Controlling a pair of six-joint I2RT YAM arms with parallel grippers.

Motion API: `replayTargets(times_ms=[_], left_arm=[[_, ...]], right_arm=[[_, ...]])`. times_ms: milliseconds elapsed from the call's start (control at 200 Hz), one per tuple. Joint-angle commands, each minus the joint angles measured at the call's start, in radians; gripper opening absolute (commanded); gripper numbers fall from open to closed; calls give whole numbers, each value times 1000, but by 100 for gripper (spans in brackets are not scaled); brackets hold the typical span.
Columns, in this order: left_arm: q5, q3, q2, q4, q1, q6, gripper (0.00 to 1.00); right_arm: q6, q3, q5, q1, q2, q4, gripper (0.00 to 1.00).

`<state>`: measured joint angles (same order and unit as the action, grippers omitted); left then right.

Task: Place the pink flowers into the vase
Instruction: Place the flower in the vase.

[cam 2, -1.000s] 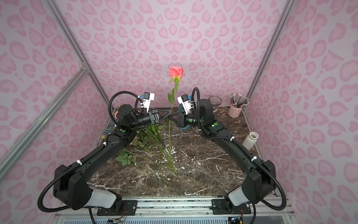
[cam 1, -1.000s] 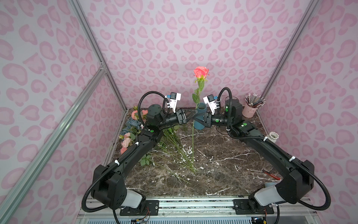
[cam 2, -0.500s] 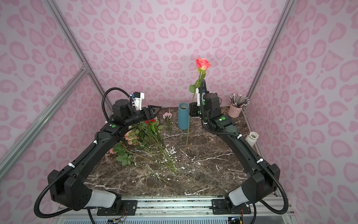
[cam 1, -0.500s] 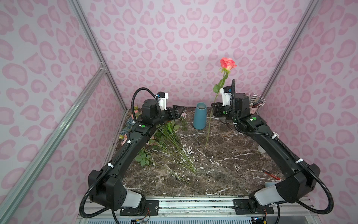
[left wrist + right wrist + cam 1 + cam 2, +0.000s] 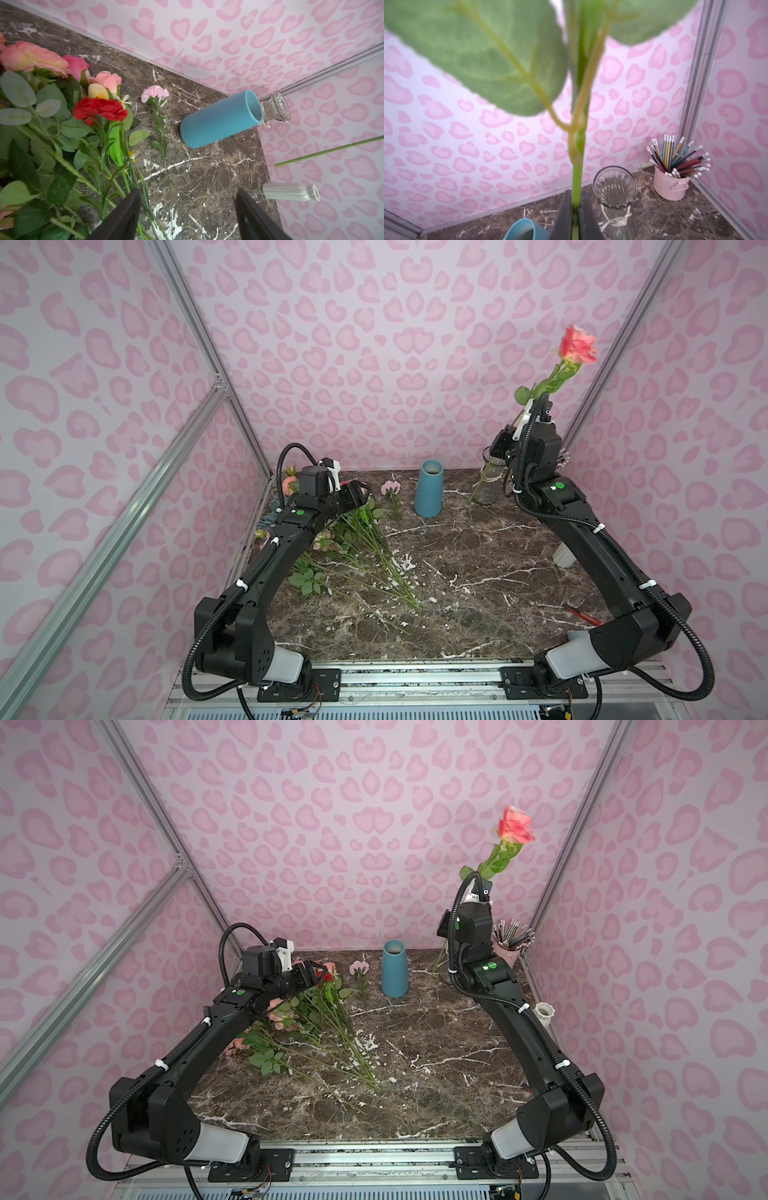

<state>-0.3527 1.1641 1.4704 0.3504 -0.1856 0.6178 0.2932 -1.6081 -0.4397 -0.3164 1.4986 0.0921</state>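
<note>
Since a second ago both wrists have parted from the blue vase [image 5: 430,489]: left arm back over the pile, right arm up toward upper right with the rose. Left gripper [image 5: 188,191] hovers wide open and empty above the loose pink flowers [image 5: 286,1017], which lie at centre left with their stems running toward lower centre. At back centre the blue vase stands upright with nothing in it; the glass vase [image 5: 488,485] stands to its right. Right gripper [image 5: 576,207] is clamped on the stem of the salmon rose [image 5: 577,346]. Its long axis is near upright, bloom tilted to upper right, cut end hanging free below the fingers near the glass vase. Right arm is nearer. Judgement: centre the cut end over a mouth, then lower along the stem. Which vase is meant, cannot tell.
</note>
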Motion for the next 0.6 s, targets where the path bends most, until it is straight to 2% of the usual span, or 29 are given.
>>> replayTargets(times_ms=[0, 295, 600], left_arm=[[-5, -9, -14, -43, 9, -7, 74], [-20, -16, -9, -35, 26, -12, 74], [-32, -24, -1, -41, 32, -10, 74]], right_arm=[[-30, 21, -131, -2, -20, -174, 0], [-175, 147, -286, -40, -54, -498, 0], [-488, 219, -433, -101, 4, -994, 0]])
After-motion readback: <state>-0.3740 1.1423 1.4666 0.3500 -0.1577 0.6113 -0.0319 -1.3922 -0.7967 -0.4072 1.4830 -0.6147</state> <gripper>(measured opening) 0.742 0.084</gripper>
